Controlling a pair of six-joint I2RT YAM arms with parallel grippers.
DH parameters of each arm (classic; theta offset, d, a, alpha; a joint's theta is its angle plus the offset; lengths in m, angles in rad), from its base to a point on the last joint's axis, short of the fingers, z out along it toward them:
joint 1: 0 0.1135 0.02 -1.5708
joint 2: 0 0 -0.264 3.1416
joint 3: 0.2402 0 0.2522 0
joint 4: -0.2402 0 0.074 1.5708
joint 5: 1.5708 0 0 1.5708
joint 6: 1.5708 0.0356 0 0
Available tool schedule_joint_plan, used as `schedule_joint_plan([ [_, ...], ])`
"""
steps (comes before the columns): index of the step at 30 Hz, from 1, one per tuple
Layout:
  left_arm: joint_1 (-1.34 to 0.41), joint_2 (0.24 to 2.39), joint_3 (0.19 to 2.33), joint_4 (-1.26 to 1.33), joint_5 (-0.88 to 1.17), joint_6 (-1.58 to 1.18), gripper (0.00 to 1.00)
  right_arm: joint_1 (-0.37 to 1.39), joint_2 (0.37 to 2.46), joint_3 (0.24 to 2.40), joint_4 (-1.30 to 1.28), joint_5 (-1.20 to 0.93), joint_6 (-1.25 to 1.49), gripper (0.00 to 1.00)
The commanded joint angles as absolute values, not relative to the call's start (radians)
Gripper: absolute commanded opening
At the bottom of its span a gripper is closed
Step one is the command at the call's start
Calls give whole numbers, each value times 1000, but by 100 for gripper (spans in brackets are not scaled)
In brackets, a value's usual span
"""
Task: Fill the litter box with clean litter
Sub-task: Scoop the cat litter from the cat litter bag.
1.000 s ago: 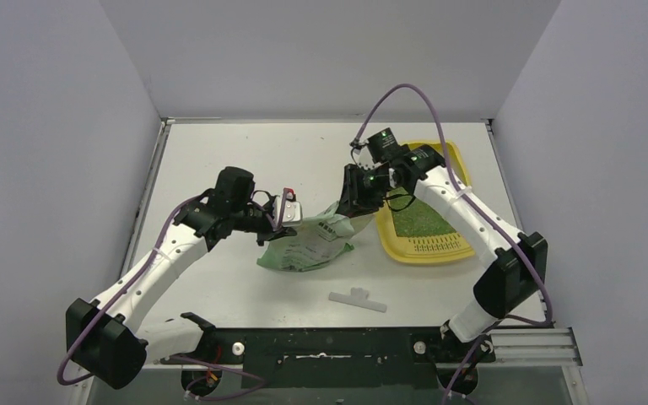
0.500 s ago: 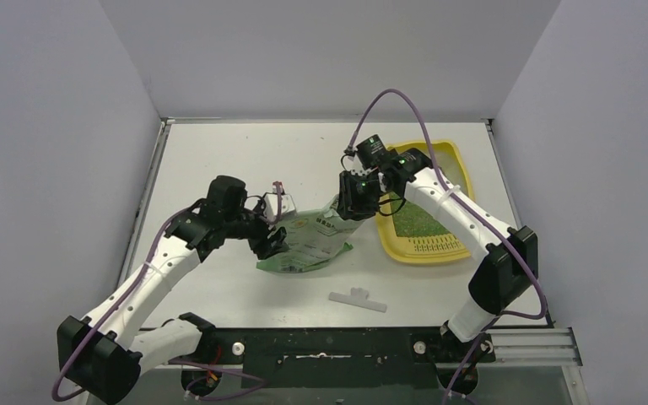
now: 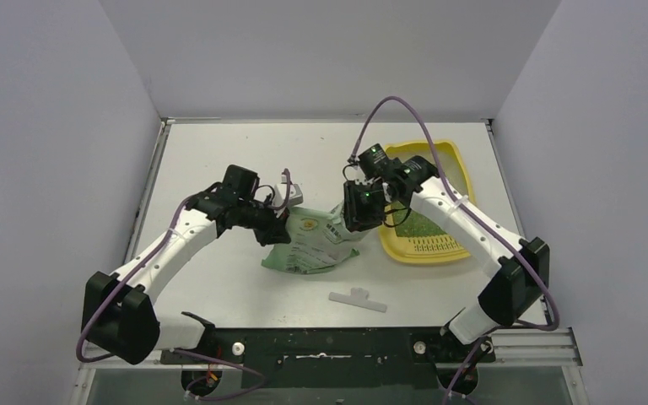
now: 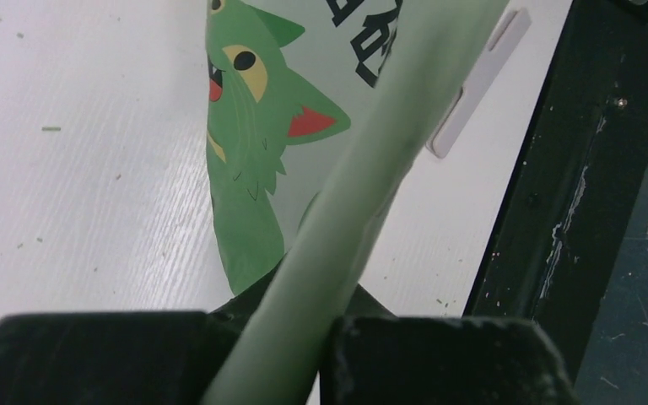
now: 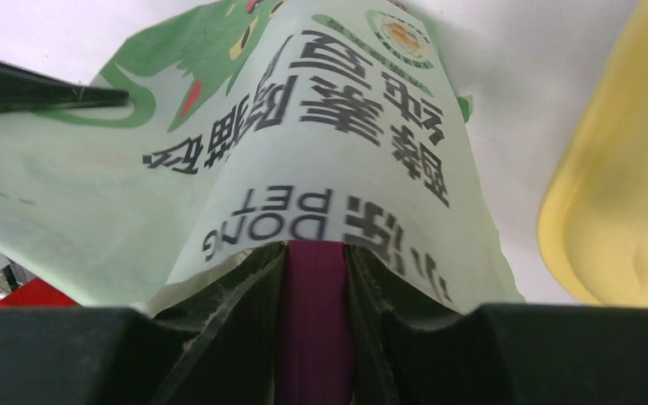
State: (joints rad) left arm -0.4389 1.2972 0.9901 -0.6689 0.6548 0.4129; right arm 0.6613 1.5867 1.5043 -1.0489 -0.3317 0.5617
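The left gripper (image 3: 275, 229) sits left of centre above the white table (image 3: 219, 152). Its two fingers are clamped on the left edge of a light-green printed bag (image 3: 312, 249). In the left wrist view the pinched edge runs up from between the fingers as a pale green fold. A cartoon green cat is printed on the panel behind it.

The bag slumps on the table between the two arms, with its top raised toward the right arm. Nearer the arm bases, in front of the bag, a small white plastic strip (image 3: 357, 298) lies flat on the table, apart from everything else.

The right gripper (image 3: 363, 221) is at the bag's upper right corner. The right wrist view shows its fingers closed on the magenta handle of a scoop (image 5: 316, 329). The printed bag film drapes over the handle, and the rest of the scoop is hidden by the bag.

Just beside the bag on the right, with a strip of bare table between them, is the yellow litter box (image 3: 449, 153), its slotted end toward the arm bases. Green litter (image 3: 418, 226) lies inside it, partly hidden by the right arm.
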Motion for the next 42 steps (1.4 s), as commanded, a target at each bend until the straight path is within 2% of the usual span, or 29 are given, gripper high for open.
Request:
schedule_joint_plan([
  [1, -460, 1325, 1128, -620, 811, 506, 0, 667, 1413, 1436, -1131, -255, 622, 0],
  [5, -481, 1342, 1166, -600, 850, 583, 0, 667, 1312, 1355, -1101, -242, 677, 0],
  [9, -482, 1344, 1143, -578, 833, 589, 0, 673, 1298, 1283, -1030, -219, 748, 0],
  [16, -498, 1317, 1008, -599, 738, 570, 0, 769, 1437, 1283, -950, -125, 788, 0],
  [27, -508, 1323, 981, -586, 701, 547, 0, 801, 1576, 1259, -828, -253, 773, 0],
  [42, -519, 1312, 956, -472, 793, 468, 0, 763, 1527, 1021, -287, -415, 978, 0],
])
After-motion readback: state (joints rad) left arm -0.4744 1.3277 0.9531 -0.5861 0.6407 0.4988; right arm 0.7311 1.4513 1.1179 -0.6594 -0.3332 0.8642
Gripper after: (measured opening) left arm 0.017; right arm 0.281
